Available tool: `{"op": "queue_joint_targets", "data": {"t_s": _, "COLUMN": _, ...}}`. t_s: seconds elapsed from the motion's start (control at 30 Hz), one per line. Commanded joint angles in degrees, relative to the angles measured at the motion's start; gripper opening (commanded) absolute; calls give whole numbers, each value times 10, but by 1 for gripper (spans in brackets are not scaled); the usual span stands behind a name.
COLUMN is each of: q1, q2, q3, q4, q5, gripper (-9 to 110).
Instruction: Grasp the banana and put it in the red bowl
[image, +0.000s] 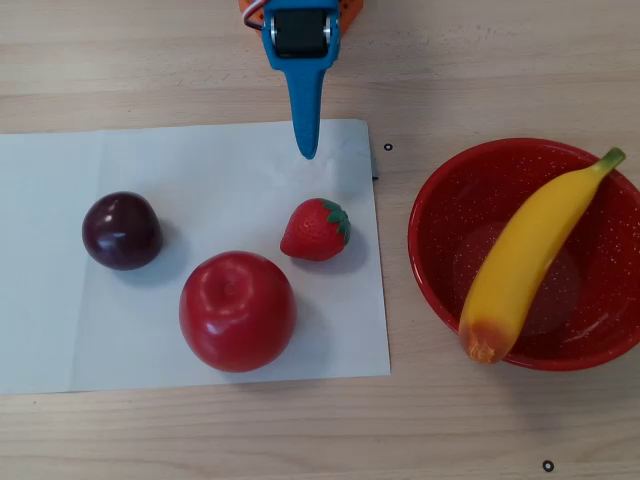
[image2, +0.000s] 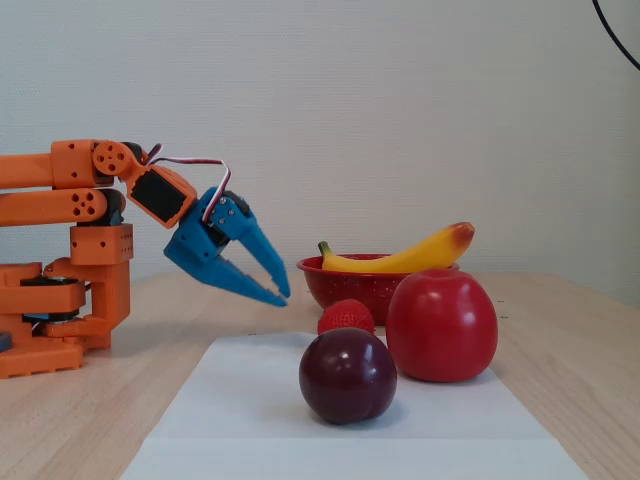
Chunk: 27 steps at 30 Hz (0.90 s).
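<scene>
The long, curved yellow toy banana (image: 531, 258) with a green stem tip and an orange-red blunt end is seen at the right of the overhead view, lying diagonally across the large glossy red speckled bowl (image: 436, 196). Its blunt end overhangs the lower rim while the stem points toward the upper right edge of the frame. In the fixed view, the banana (image2: 408, 259) is perched on top of the red bowl (image2: 352, 284), not sunk inside it.

The main risk is judged to be the banana tipping or rolling off the rim, since it is balanced across the bowl with one end projecting outside. A knock to the table or bowl could be enough to unseat it.

The blue two-finger gripper (image2: 277, 293) is seen at left centre of the fixed view, its jaws parted a little and empty, with nothing touched. In the overhead view, the gripper (image: 307, 150) is found at the upper centre, its fingertip reaching past the top edge of the white paper sheet (image: 60, 300), well apart from the bowl. The small red toy strawberry (image: 316, 229) lies nearest below it.
</scene>
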Motion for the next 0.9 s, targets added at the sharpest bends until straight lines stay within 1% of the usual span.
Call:
{"op": "queue_joint_targets", "data": {"t_s": 0.0, "q1": -4, "q2": 28, "q3": 9, "q4": 29, "q5": 2, "gripper": 0}}
{"op": "queue_joint_targets", "data": {"t_s": 0.13, "q1": -7, "q2": 50, "q3": 9, "q4": 82, "q5": 7, "gripper": 0}}
{"op": "queue_joint_targets", "data": {"t_s": 0.23, "q1": -7, "q2": 52, "q3": 9, "q4": 98, "q5": 6, "gripper": 0}}
{"op": "queue_joint_targets", "data": {"t_s": 0.87, "q1": -18, "q2": 52, "q3": 9, "q4": 100, "q5": 11, "gripper": 0}}
